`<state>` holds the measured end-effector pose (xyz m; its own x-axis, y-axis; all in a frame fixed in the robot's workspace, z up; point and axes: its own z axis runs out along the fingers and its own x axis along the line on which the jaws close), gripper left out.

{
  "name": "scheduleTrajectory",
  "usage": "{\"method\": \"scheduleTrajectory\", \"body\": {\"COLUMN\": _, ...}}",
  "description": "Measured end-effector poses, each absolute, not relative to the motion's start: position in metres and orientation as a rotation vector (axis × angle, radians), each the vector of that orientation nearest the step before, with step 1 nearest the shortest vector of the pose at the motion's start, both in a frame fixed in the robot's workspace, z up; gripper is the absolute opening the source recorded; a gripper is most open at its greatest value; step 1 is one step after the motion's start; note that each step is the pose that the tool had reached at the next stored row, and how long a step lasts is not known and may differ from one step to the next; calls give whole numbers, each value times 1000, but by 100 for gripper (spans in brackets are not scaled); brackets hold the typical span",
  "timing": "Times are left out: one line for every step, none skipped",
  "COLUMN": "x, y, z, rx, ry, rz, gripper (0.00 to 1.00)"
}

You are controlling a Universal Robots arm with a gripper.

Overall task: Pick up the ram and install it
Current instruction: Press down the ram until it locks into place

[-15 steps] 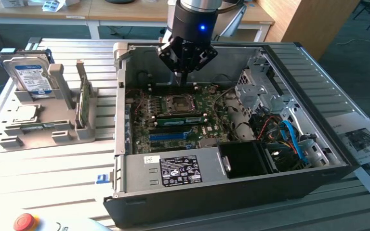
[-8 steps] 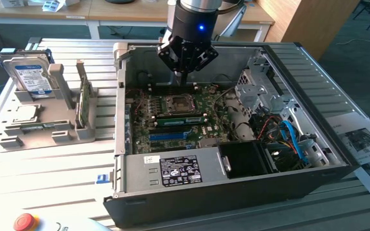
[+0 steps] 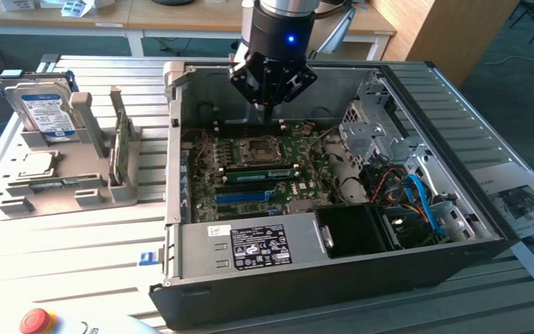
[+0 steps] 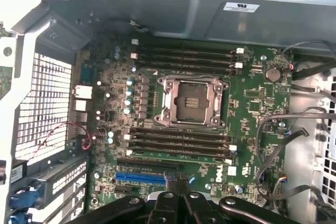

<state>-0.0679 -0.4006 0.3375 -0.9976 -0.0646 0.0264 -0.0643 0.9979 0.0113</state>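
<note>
The arm hangs vertically over the open computer case (image 3: 489, 229), gripper (image 3: 269, 103) pinched together (nothing between its fingers) above the motherboard (image 3: 248, 202). The ram (image 3: 262, 173) sits in a slot below the CPU socket (image 3: 255, 150), apart from the gripper.

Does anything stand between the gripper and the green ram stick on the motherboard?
Nothing visible does. The gripper hangs shut above the motherboard, and the ram stands in a slot beside the processor socket, uncovered from above.
</note>
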Motion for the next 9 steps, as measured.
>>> {"method": "scheduleTrajectory", "body": {"x": -68, "y": -401, "z": 338, "rx": 101, "ry": -3116, "rz": -14, "gripper": 10}}
{"method": "scheduleTrajectory", "body": {"x": -68, "y": -401, "z": 338, "rx": 101, "ry": -3118, "rz": -14, "gripper": 10}}
{"method": "scheduleTrajectory", "body": {"x": -68, "y": -401, "z": 337, "rx": 101, "ry": -3118, "rz": -14, "gripper": 10}}
{"method": "scheduleTrajectory", "body": {"x": -68, "y": -400, "z": 338, "rx": 101, "ry": -3118, "rz": -14, "gripper": 10}}
{"method": "scheduleTrajectory", "body": {"x": -68, "y": -400, "z": 338, "rx": 101, "ry": -3118, "rz": -13, "gripper": 10}}
{"method": "scheduleTrajectory", "body": {"x": -68, "y": -400, "z": 338, "rx": 101, "ry": -3118, "rz": -13, "gripper": 10}}
{"method": "scheduleTrajectory", "body": {"x": -68, "y": -400, "z": 337, "rx": 101, "ry": -3118, "rz": -13, "gripper": 10}}
{"method": "scheduleTrajectory", "body": {"x": -68, "y": -400, "z": 337, "rx": 101, "ry": -3118, "rz": -13, "gripper": 10}}
{"method": "scheduleTrajectory", "body": {"x": -68, "y": -400, "z": 337, "rx": 101, "ry": -3118, "rz": -13, "gripper": 10}}
